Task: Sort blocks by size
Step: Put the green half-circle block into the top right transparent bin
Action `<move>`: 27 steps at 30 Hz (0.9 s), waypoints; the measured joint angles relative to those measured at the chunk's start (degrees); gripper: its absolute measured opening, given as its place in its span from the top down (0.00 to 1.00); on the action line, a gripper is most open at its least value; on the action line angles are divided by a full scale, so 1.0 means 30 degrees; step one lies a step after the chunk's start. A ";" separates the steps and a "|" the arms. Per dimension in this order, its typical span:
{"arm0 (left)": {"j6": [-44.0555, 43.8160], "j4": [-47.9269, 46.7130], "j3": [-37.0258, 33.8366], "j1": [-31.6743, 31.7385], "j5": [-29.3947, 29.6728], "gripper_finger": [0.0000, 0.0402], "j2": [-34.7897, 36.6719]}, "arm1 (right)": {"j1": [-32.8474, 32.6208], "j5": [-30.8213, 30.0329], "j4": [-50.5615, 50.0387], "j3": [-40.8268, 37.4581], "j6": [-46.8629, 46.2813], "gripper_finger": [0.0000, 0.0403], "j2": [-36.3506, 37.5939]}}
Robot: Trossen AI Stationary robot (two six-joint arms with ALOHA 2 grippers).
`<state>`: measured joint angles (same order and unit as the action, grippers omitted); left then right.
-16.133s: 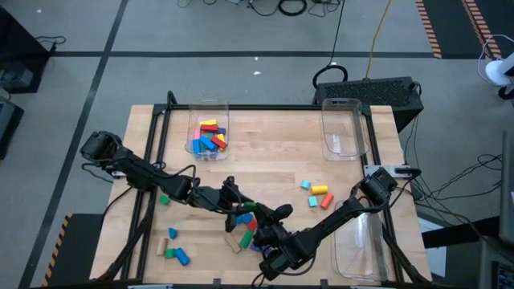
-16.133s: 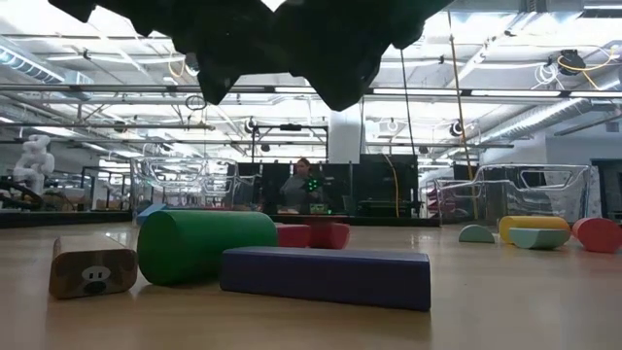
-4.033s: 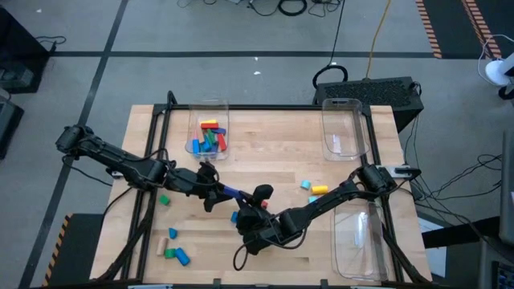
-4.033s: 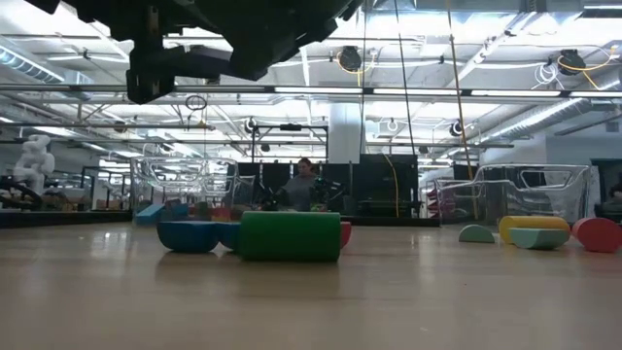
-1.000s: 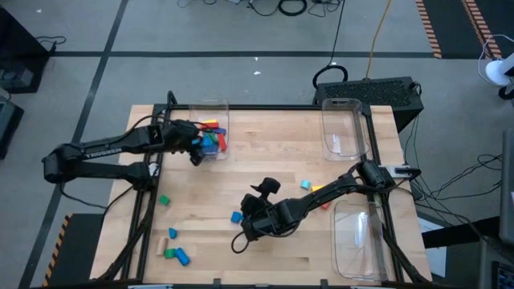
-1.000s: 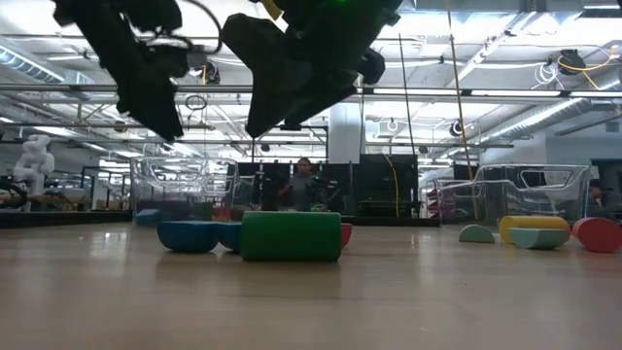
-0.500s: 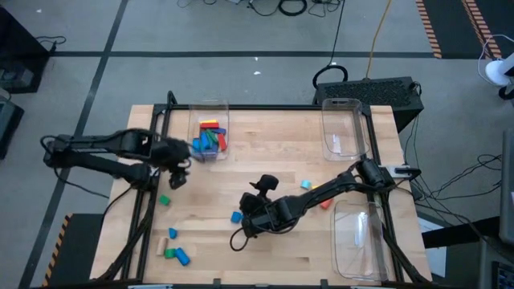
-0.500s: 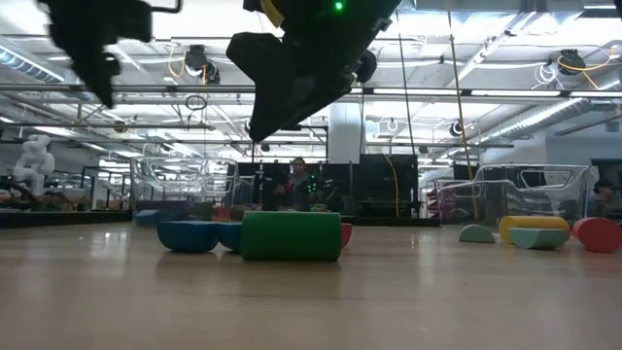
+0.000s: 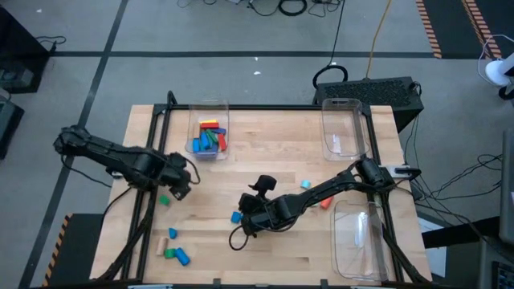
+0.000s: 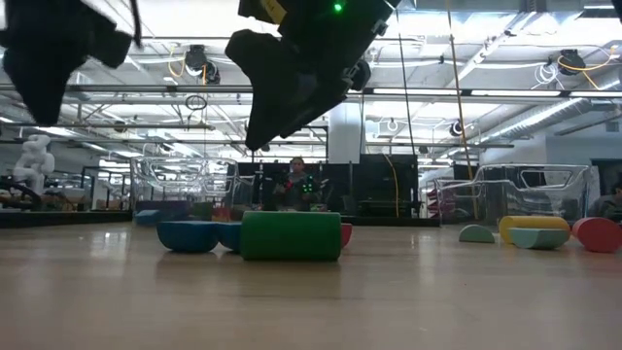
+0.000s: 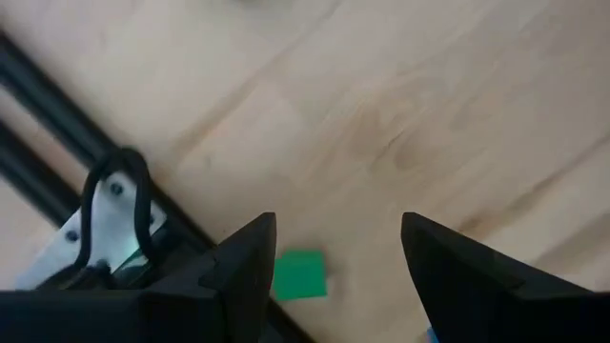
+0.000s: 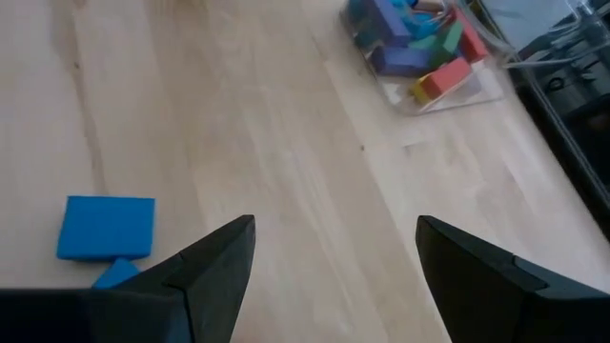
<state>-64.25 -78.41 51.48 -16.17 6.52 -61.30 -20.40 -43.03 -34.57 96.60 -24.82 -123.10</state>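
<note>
On my far left the left gripper (image 9: 178,184) hangs over the counter (image 9: 273,136) near its left edge, fingers spread and holding nothing; through its wrist camera I see a small green block (image 11: 299,275) lying flat on the wood just below and between the fingers. Nearer the front left corner I count a wooden peg (image 9: 172,234), a green block (image 9: 169,253) and a blue cylinder (image 9: 182,257) close together. At the back left, a clear bin (image 9: 207,131) holds a heap of red, yellow, blue and green blocks (image 9: 209,138). In the middle, the right gripper (image 9: 246,222) hovers with its fingers wide apart and empty, right beside a blue block (image 9: 236,217). Further right lie a light blue block (image 9: 306,184) and a red one (image 9: 325,203). Two empty clear bins (image 9: 344,128) stand along the right side
</note>
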 joint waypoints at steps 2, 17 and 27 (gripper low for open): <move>-0.0411 0.0000 -0.0581 -0.0361 -0.0104 0.43 -0.0692 | -0.0167 0.0009 -0.0053 0.0000 -0.0302 0.32 0.0001; -0.0479 0.1237 -0.2607 -0.1929 -0.2034 0.43 -0.4447 | -0.0743 0.0029 -0.0058 0.0000 -0.0501 0.32 -0.0002; 0.0959 0.2034 -0.2622 -0.3914 -0.4258 0.43 -0.7151 | -0.0751 0.0351 -0.0055 0.0000 -0.0501 0.32 -0.0002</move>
<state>-61.38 -72.31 43.62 -27.91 -6.25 -82.75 -22.65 -41.97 -34.73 96.60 -26.33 -123.11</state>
